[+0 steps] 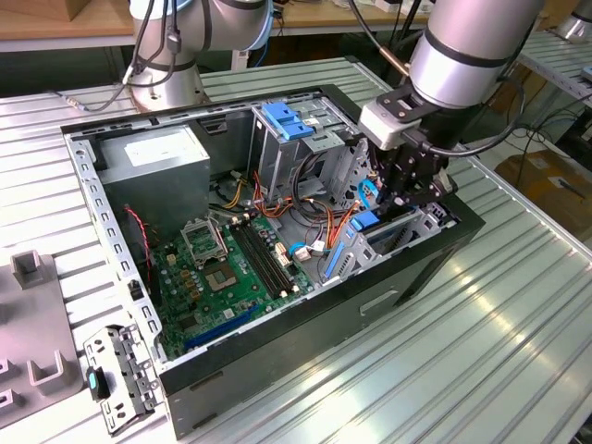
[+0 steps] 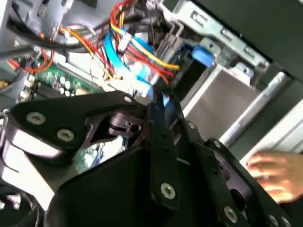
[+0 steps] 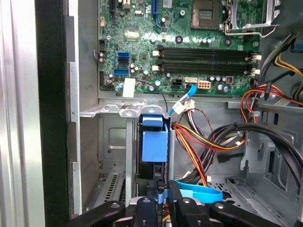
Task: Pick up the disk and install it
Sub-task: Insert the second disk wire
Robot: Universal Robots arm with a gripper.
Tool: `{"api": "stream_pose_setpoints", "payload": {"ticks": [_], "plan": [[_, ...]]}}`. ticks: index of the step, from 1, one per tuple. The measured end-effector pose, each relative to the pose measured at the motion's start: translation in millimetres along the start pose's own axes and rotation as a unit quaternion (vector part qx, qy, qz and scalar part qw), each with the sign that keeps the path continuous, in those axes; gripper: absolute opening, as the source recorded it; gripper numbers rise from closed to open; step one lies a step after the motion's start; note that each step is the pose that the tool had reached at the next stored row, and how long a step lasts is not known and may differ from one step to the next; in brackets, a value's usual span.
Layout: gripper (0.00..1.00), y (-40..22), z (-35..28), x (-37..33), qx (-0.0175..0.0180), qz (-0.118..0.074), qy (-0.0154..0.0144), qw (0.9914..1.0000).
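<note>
The disk [image 3: 155, 142] stands on edge in the metal drive bay [image 3: 113, 142] of the open computer case, its bright blue carrier and end tab facing the first wrist view's camera. In the exterior view the disk [image 1: 365, 222] sits low in the bay [image 1: 421, 222] at the case's right end. My gripper [image 1: 402, 190] hangs straight above it. Its black fingers [image 3: 144, 208] stand slightly apart at the disk's near edge, with blue plastic showing between them. My gripper [image 2: 158, 106] looks slightly open at the disk in the second wrist view too.
A green motherboard [image 1: 240, 268] covers the case floor. Red, yellow and black cables [image 3: 213, 142] and a flat blue cable [image 3: 199, 191] crowd beside the bay. A tall metal cage with a blue clip [image 1: 282, 120] stands behind. A person's hand [image 2: 274, 175] rests by the case.
</note>
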State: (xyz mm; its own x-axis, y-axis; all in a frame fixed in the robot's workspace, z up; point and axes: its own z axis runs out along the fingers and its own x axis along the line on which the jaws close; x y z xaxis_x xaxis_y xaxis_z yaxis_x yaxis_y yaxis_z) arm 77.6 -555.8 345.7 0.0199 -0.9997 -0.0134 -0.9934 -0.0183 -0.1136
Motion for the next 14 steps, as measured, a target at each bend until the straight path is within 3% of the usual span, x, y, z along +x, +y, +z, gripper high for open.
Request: {"api": "stream_pose_setpoints", "payload": {"ticks": [2, 3, 5, 14], "plan": [[0.24, -1.4, -10.4, -0.4, 0.0, 0.0, 0.0001, 1.0], [0.24, -1.6, -12.0, -0.4, 0.0, 0.0, 0.0001, 1.0], [0.11, -1.6, -12.1, -0.4, 0.0, 0.0, 0.0, 1.0], [0.11, -1.7, -12.9, -0.4, 0.0, 0.0, 0.0, 1.0]]}}
